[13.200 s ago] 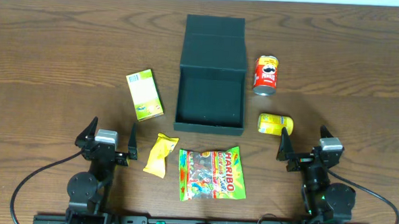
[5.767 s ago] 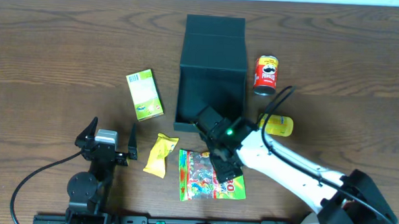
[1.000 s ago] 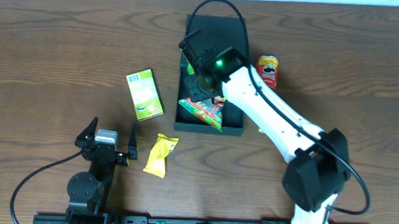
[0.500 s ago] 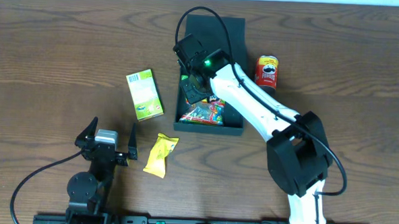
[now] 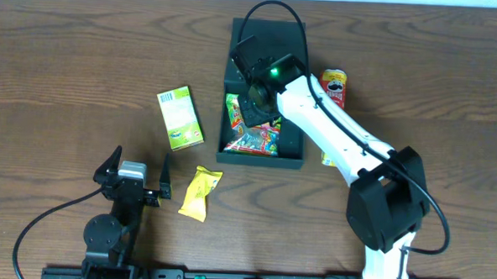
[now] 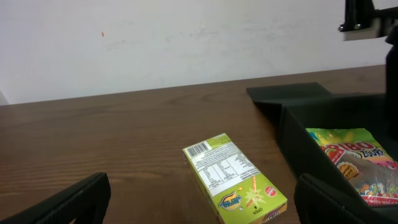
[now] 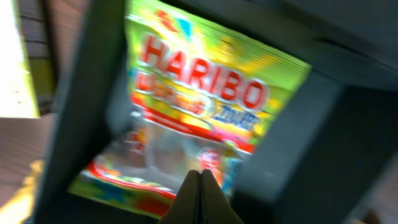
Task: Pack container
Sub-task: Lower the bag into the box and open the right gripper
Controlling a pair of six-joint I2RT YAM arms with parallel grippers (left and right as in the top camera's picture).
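Haribo bag [image 5: 250, 136] against container [image 5: 261, 161] left wall; right tool [image 7: 200, 179] clenched above it; left tool [image 5: 140, 165] released.

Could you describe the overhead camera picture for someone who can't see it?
A white robot arm reaches over a dark green container on a wooden table, its right gripper above a Haribo bag lying inside. A light green carton, a yellow packet and a red can sit around the container.

One container [image 5: 260, 161], one Haribo bag [image 5: 250, 140], one green carton [image 5: 180, 117], one yellow packet [image 5: 200, 192], one red can [image 5: 335, 80], one yellow can [image 5: 324, 160].
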